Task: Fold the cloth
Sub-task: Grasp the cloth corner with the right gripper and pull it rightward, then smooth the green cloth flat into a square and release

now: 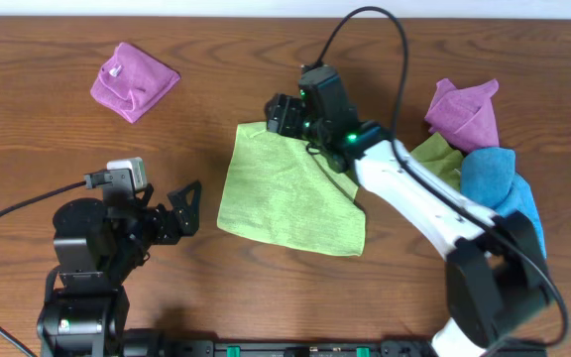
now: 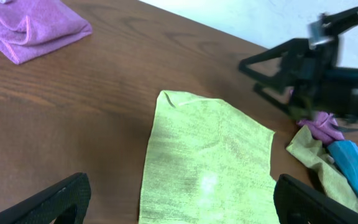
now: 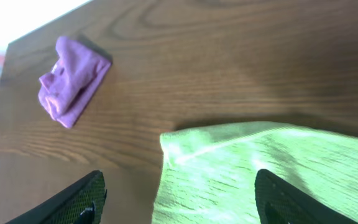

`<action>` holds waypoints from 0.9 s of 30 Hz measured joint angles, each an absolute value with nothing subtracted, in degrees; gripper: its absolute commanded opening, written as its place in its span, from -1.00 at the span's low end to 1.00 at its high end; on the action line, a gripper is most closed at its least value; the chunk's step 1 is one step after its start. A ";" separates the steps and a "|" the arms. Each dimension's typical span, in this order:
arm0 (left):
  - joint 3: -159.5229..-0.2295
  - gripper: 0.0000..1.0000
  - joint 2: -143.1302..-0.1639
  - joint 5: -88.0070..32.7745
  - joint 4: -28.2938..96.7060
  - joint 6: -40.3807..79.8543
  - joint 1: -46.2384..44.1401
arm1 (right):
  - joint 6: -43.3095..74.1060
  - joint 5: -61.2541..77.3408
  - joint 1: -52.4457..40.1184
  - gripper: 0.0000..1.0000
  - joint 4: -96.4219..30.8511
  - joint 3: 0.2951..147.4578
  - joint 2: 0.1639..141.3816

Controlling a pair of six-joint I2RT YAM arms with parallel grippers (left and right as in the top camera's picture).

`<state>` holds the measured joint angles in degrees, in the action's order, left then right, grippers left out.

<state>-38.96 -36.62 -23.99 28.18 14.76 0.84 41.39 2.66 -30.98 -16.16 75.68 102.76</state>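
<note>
The lime-green cloth [image 1: 284,193] lies flat on the wooden table, near its middle. It also shows in the left wrist view [image 2: 207,165] and the right wrist view [image 3: 260,171]. My right gripper [image 1: 282,116] is open and empty, hovering over the cloth's far corner; its fingers [image 3: 179,199] straddle that corner's left edge. My left gripper [image 1: 188,206] is open and empty, left of the cloth's near-left edge and apart from it; its fingers [image 2: 179,199] frame the cloth's near part.
A folded purple cloth [image 1: 133,79] lies at the far left and shows in the left wrist view [image 2: 30,28] and the right wrist view [image 3: 72,84]. A pile at the right holds a purple cloth [image 1: 464,107], a blue cloth [image 1: 499,183] and an olive-green cloth [image 1: 440,156].
</note>
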 measured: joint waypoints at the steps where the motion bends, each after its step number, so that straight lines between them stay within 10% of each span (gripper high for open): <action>1: -38.98 0.90 -36.62 -23.99 28.05 15.00 0.84 | 40.69 1.34 -30.35 0.54 -21.10 75.75 101.41; 27: -39.00 0.90 -36.64 -26.61 28.51 18.20 0.84 | 29.52 -5.26 -15.81 0.10 -38.50 75.66 112.57</action>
